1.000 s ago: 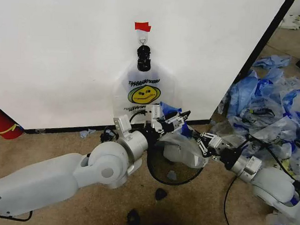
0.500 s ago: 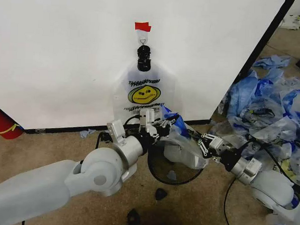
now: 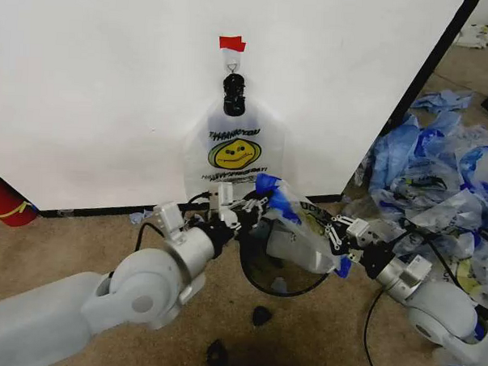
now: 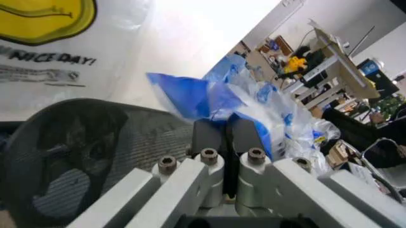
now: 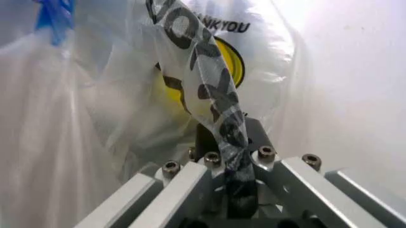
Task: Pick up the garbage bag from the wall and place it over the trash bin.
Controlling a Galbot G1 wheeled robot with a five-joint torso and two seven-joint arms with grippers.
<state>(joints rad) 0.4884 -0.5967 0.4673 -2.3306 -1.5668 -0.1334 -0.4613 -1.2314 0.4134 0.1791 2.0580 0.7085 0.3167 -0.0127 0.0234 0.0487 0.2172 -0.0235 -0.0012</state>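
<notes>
Left gripper (image 3: 249, 206) jaws clamped on the blue handle of the garbage bag (image 3: 294, 234), at the far-left rim of the trash bin (image 3: 282, 274). Right gripper (image 3: 344, 238) jaws pinched on the bag's printed edge at the opposite rim. Bag stretched between both jaws, above the bin mouth. A second smiley-print bag (image 3: 233, 150) hangs from the clip (image 3: 233, 93) on the wall (image 3: 102, 88) behind the jaws.

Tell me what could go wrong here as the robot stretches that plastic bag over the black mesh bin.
1. The thin translucent smiley-print garbage bag is pinched by both the left end effector and the right end effector; pulling apart might tear it.
2. Its mouth seems to sit above the round black wire-mesh trash bin, so a rim edge may be missed.
3. Another printed bag hanging on the white wall could snag.
</notes>
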